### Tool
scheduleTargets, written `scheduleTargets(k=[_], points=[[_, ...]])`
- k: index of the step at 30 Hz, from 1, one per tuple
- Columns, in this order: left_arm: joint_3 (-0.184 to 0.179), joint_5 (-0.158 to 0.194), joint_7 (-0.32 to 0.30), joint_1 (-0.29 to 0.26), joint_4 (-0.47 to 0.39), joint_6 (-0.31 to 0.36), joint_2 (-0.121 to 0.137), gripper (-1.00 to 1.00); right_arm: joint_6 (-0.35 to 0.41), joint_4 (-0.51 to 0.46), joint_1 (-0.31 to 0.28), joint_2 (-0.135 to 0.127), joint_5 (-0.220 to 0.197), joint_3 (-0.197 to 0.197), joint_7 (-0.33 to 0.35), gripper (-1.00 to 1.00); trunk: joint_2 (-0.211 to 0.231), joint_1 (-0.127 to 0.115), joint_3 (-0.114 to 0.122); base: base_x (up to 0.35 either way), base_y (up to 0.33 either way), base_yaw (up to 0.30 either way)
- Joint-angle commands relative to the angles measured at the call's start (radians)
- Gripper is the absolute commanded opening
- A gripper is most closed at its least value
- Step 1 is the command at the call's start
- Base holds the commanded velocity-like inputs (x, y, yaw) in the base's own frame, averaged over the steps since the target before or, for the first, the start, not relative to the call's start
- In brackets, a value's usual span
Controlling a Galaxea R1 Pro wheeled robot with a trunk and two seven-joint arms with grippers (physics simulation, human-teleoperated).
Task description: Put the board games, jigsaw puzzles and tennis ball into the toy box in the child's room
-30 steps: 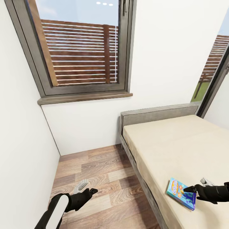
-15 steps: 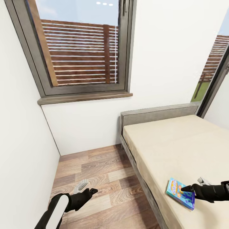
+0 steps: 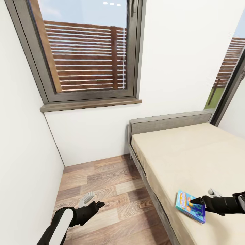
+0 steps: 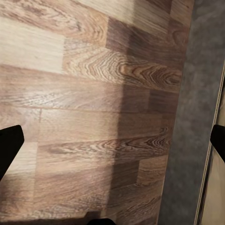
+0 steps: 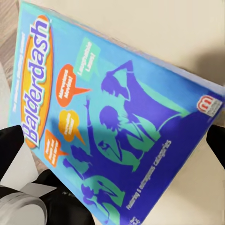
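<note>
A small blue board game (image 3: 186,202) printed "Balderdash" lies at the near edge of the beige bed (image 3: 177,153). In the right wrist view the board game (image 5: 131,108) spans the space between the two fingertips, with one corner over the bed's edge above the floor. My right gripper (image 3: 201,196) is open, its black finger resting on the box top. My left gripper (image 3: 94,200) hangs open and empty over the wood plank floor (image 4: 93,93). The toy box, the table, the jigsaw puzzles and the tennis ball are out of view.
A grey bed frame and headboard (image 3: 170,122) stand against the white wall to the right of a large window (image 3: 88,51). The white wall on the left leaves a narrow strip of floor (image 3: 109,183) beside the bed. The bed's grey side (image 4: 197,117) runs close to the left gripper.
The right gripper has moved slightly left and up on the bed, and the blue board game has slid a little left toward the bed's edge. The left arm has not moved.
</note>
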Motion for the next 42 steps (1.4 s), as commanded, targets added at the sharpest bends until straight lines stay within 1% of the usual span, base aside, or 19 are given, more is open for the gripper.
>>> scheduleTargets(k=[1,24,42], points=[[0.002,0.011,0.009,-0.001,-0.001,0.005,-0.001,1.0,0.009,0.0,0.0,0.023,-0.005,0.0,0.001,1.0,0.0,0.0,-0.001,0.0,0.0,0.0],[0.003,0.011,0.009,-0.001,-0.001,0.005,0.0,1.0,0.009,-0.009,-0.006,0.032,-0.005,-0.001,0.001,1.0,0.0,0.0,-0.001,0.0,0.0,0.0],[0.003,0.011,0.009,-0.001,-0.001,0.005,0.0,1.0,0.009,-0.01,-0.008,0.034,-0.005,-0.001,0.001,1.0,0.0,0.0,-0.001,0.0,0.0,0.0]])
